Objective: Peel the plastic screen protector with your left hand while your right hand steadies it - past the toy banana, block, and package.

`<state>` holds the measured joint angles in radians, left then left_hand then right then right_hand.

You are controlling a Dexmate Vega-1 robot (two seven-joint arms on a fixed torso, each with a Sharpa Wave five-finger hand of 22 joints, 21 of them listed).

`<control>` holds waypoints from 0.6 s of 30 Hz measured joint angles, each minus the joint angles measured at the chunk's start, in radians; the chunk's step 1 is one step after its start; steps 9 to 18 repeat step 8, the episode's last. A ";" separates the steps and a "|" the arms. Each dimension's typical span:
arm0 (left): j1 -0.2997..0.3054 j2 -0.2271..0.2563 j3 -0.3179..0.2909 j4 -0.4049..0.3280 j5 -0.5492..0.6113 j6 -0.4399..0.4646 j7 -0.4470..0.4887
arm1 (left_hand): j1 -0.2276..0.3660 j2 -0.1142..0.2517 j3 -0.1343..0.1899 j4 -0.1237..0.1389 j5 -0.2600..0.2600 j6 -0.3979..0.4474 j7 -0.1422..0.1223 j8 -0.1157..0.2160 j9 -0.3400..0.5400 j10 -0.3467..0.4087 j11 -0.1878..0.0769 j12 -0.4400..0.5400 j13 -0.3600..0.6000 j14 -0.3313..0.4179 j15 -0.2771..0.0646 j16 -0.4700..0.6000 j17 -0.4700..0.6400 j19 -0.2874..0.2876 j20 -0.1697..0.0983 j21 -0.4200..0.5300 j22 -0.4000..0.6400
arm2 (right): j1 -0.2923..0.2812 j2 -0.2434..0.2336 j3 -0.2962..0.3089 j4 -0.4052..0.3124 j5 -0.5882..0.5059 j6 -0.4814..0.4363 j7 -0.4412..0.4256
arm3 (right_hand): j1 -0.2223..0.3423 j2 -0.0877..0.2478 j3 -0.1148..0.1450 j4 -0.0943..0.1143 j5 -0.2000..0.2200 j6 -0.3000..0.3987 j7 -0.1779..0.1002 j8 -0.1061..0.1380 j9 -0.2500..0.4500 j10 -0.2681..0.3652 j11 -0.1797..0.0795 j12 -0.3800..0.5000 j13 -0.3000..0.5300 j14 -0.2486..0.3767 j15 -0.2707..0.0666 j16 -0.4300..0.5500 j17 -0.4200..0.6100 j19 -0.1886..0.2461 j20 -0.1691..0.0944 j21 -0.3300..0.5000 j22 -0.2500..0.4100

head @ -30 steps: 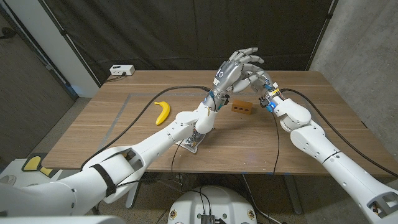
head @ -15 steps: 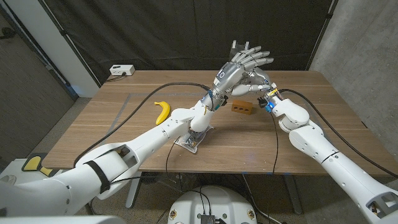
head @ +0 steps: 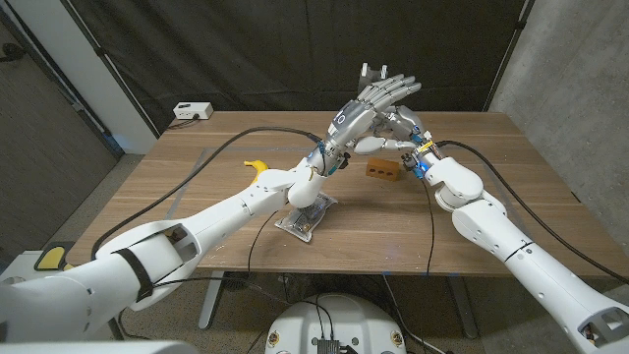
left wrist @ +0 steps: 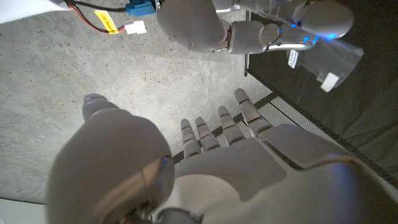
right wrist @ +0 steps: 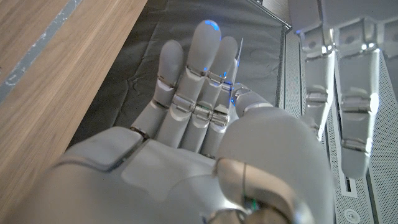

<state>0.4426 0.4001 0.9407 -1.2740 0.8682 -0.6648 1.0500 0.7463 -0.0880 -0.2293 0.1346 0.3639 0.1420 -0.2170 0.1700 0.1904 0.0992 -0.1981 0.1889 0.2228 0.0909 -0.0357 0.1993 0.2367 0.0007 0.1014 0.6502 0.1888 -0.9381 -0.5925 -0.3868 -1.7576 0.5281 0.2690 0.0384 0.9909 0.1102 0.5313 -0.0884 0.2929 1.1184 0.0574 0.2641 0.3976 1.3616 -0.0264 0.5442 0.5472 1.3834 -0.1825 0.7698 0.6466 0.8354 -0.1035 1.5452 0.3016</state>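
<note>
Pinching the screen protector [left wrist: 326, 62] in the right hand [head: 401, 126], high above the block [head: 381, 169]. Hovering the left hand [head: 366, 110] above the block too, fingers released and spread, grasping nothing, just short of the screen protector. Lying left of the block: toy banana [head: 257, 167], package [head: 307, 216].
</note>
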 measured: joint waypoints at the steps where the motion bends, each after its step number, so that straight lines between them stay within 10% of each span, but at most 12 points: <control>1: 0.005 0.005 -0.003 -0.002 -0.007 -0.007 0.006 | -0.016 0.004 -0.006 0.006 0.000 -0.010 0.001 0.000 0.000 -0.004 0.004 0.000 0.000 0.000 0.000 0.000 0.000 0.000 0.000 0.000 0.000 | -0.001 0.000 -0.002 -0.006 -0.006 -0.002 -0.009 | 0.000 0.000 0.000 0.000 0.000 0.000 0.000 0.000 0.000 0.000 0.000 0.000 0.002 0.000 0.000 0.000 0.000 0.000 0.000 0.000 0.000; 18: 0.073 0.026 -0.074 -0.011 -0.053 -0.076 0.036 | -0.077 0.043 -0.022 0.030 0.000 -0.041 0.001 0.004 0.000 -0.014 0.014 0.008 -0.005 0.000 0.000 0.005 0.000 0.015 -0.015 0.000 0.005 | -0.006 0.005 -0.027 -0.045 -0.059 -0.017 -0.079 | 0.000 0.000 0.000 0.000 0.000 0.000 0.000 0.000 0.000 0.001 0.001 0.000 0.002 0.000 0.000 0.000 0.000 0.000 0.000 0.000 0.000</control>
